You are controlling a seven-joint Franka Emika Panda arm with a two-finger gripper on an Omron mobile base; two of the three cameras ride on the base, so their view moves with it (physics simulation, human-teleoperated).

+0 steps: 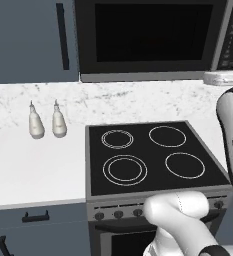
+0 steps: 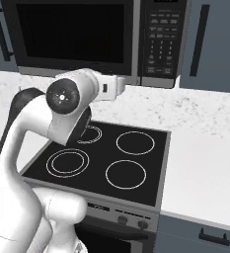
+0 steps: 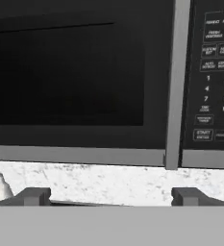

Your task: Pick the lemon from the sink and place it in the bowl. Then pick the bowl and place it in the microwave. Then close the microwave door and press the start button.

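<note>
Fingers (image 3: 111,196) spread wide and empty, the arm faces the shut microwave door (image 3: 80,77) — start button (image 3: 203,134) apparently next, calling for a rightward reach.

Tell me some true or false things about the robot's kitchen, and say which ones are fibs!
1. The microwave door is shut. True.
2. A pot sits on the stove. False: its four burner rings are bare.
3. Two pale bottles stand on the counter left of the stove. True.
4. The gripper is holding a lemon. False: its fingers stand wide apart with nothing between them.
5. The keypad is on the microwave's left side. False: it is on the right.
</note>
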